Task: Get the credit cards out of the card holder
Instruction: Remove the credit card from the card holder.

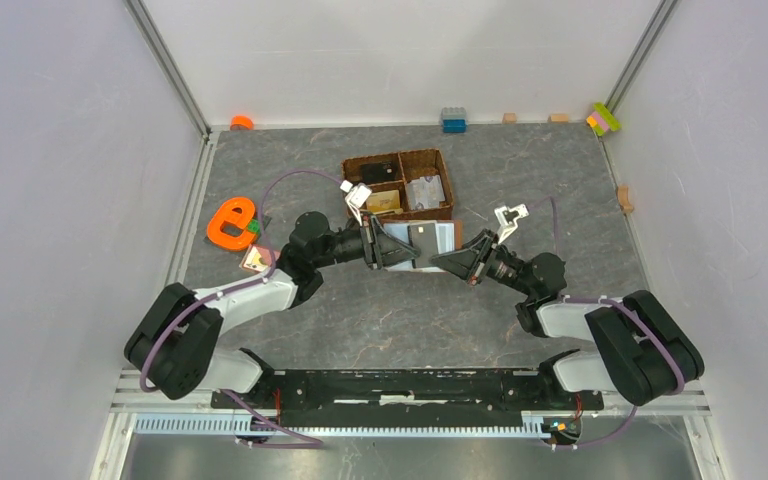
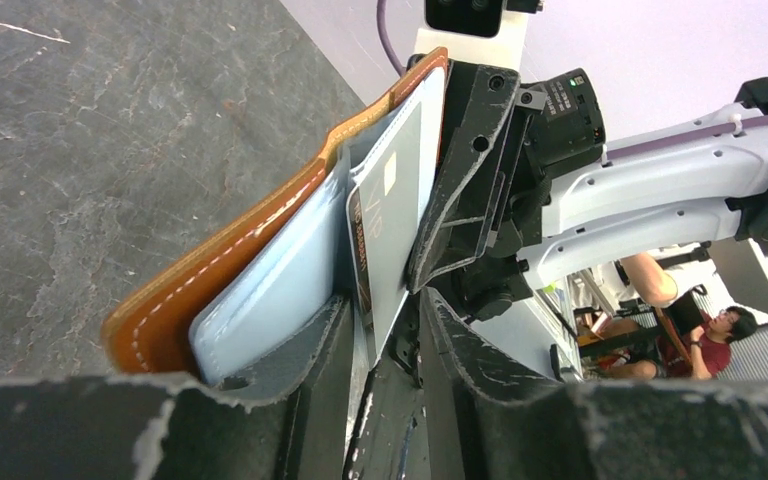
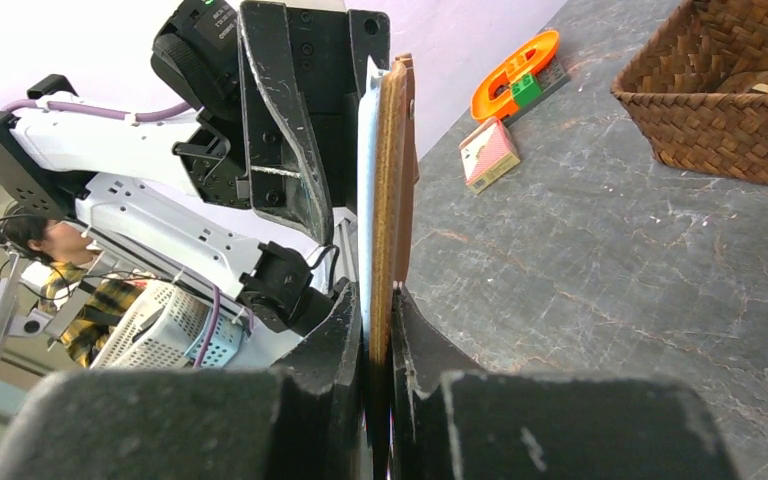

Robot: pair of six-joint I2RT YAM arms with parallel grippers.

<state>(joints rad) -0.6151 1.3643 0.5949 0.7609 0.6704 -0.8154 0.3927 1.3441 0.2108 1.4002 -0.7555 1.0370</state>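
Grey marbled tabletop (image 1: 360,320) fills the frame. At its centre is the open card holder (image 1: 422,243), with a grey credit card (image 2: 390,230) showing in its pocket. The right gripper (image 3: 378,300) is clamped on its brown flap. The left gripper (image 2: 382,310) is closing around the card's edge. A woven basket (image 1: 400,158) sits just above.

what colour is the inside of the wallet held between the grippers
Pale grey-blue lining on the brown leather bifold card holder; clearest in the left wrist view.

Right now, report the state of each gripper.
Left gripper: partly open, jaws closing around the grey card.
Right gripper: shut on the card holder.
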